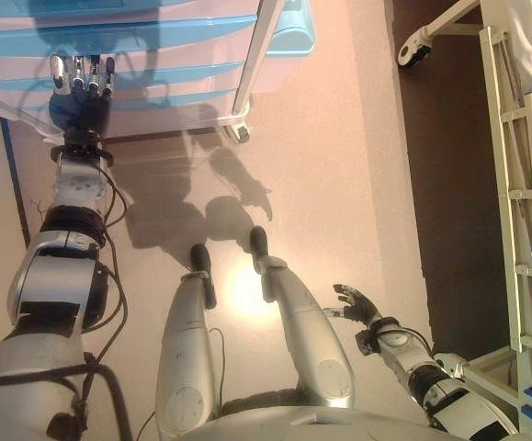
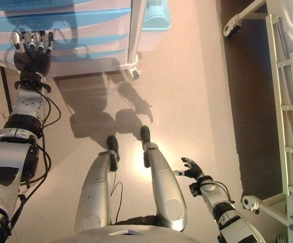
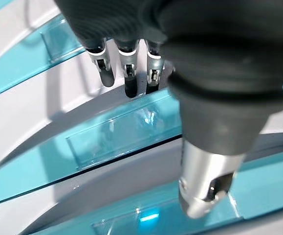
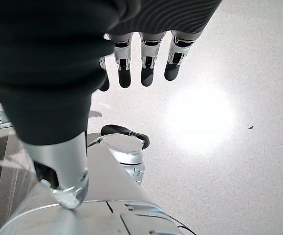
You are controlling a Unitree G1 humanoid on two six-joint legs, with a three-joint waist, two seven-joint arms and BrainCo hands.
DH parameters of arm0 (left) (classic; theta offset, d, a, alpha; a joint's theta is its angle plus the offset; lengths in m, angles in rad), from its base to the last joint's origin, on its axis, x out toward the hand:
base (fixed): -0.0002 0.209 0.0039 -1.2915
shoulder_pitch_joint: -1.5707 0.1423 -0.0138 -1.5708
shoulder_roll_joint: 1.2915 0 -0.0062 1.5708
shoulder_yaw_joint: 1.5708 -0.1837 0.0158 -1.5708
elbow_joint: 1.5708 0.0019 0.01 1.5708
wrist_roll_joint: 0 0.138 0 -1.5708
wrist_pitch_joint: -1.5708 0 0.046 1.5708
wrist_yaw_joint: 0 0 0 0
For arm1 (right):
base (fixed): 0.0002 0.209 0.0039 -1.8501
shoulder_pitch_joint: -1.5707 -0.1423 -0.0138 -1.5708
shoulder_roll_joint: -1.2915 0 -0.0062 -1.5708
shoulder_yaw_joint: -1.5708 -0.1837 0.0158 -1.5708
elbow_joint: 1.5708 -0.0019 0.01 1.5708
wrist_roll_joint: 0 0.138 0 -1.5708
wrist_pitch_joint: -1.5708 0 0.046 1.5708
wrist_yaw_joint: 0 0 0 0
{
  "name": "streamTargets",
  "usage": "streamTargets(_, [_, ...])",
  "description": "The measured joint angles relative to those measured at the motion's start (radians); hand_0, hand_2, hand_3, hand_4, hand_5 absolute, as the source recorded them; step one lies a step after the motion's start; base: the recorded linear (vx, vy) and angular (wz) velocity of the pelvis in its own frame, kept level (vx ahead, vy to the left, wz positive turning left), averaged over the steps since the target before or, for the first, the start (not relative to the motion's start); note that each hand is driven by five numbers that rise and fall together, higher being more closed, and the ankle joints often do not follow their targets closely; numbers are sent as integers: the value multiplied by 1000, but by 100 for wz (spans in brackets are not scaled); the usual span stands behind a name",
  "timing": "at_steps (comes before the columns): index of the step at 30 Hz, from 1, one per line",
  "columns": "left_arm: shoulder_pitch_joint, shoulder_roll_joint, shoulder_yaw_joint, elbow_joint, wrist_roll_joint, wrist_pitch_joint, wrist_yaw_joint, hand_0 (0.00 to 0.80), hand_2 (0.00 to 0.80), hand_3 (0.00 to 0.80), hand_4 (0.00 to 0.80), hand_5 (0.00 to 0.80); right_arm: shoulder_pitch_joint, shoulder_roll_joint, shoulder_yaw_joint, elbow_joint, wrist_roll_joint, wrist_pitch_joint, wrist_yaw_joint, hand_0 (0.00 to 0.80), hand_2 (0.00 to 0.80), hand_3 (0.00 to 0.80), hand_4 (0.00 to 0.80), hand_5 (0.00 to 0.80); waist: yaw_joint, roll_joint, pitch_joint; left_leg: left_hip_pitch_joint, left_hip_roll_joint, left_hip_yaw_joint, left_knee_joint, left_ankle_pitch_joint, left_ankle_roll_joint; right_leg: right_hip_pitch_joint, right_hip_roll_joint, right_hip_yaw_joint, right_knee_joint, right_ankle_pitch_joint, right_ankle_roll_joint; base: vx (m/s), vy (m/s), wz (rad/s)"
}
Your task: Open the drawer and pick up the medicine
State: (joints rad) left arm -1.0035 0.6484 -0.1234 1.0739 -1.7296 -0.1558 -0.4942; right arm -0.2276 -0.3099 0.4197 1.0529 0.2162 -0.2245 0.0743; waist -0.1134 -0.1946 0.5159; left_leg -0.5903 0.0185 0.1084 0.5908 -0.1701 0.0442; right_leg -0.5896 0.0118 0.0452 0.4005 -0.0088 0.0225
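Fingers of the left robot hand (image 1: 80,92) are held straight against the closed blue drawer fronts (image 1: 174,46), upper left. The right robot hand (image 1: 357,303) is held open, empty, lower right.

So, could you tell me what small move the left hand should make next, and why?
Probably curl the fingers behind a drawer's blue handle strip: the left hand hovers open at the drawer unit, gripping nothing, and every drawer looks closed. The right hand hangs idle.

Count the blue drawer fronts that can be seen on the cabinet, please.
3 at least: the top drawer front, the middle one just beyond the left hand, and the lowest one. More may be hidden above.
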Motion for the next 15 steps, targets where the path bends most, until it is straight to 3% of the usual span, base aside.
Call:
streamTargets(8, [-1, 0, -37, 0, -67, -4, -69, 0, 0, 0, 0, 0, 0, -2, 7, 3, 0, -13, 1, 0, 0, 0, 0, 0, -2, 0, 0, -7, 0, -6, 0, 1, 2, 0, 2, 1, -8, 1, 1, 0, 2, 1])
streamTargets(10, [-1, -1, -41, 0, -78, -4, -102, 461, 461, 461, 461, 461, 1, -2, 8, 4, 0, -18, 1, 0, 0, 0, 0, 0, -3, 0, 0, -13, 0, -10, -1, 3, 4, -1, 3, 0, -18, 6, 2, -3, 6, 2])
streamTargets(12, [-1, -4, -45, 0, -78, -4, -121, 800, 800, 800, 800, 800, 1, -2, 8, 5, 0, -19, 1, 0, 0, 0, 0, 0, -2, -1, 0, -15, -2, -11, -2, 3, 6, -1, 1, 2, -22, 8, 4, 0, 0, 0])
streamTargets(15, [-1, -6, -48, 0, -78, -10, -121, 800, 800, 800, 800, 800, 1, -2, 9, 4, -1, -20, 1, 0, 0, 0, 0, 0, -5, -1, 0, -16, -3, -12, -4, 2, 9, -1, 0, 5, -28, 11, 7, 0, 0, 0])
